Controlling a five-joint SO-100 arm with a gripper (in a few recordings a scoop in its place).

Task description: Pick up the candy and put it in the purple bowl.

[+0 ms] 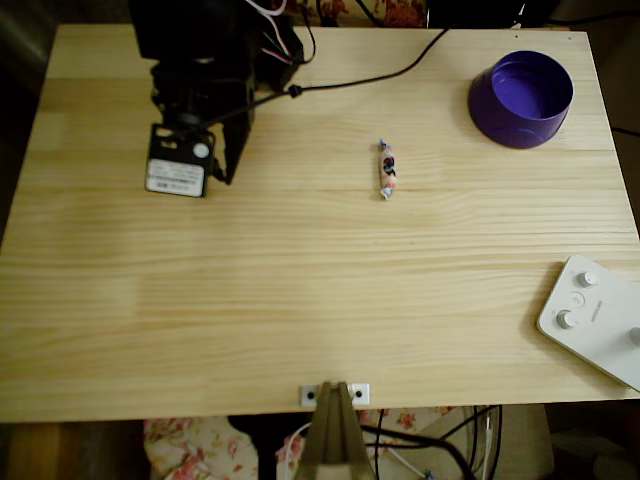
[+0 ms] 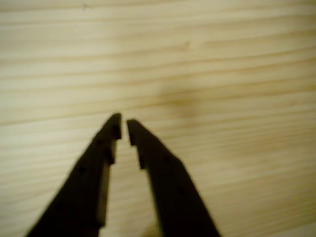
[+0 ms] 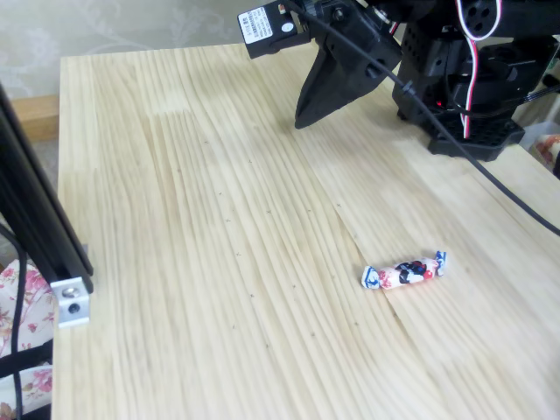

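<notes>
A: While the gripper [image 1: 228,170] is hanging over the worktop [image 1: 300,300] near its far left corner in the overhead view, where is the candy [image 1: 386,169] lying?

B: It is lying flat on the bare wood, well apart from the gripper, roughly mid-width and nearer the far edge than the near one. The purple bowl [image 1: 521,98] is sitting by the far right corner, and a white device with knobs [image 1: 595,315] is resting at the near right corner.

A: And the pincer?

B: In the wrist view its fingertips [image 2: 116,126] are nearly meeting, a thin gap showing between them, and they are grasping nothing.

A: How is the sweet likely handling?

B: I am judging it very light, with a slick, crinkly wrapper and floppy twisted ends. Those ends would probably be giving way, so I am favouring a pinch across the firmer middle, jaws straddling its short width.
</notes>
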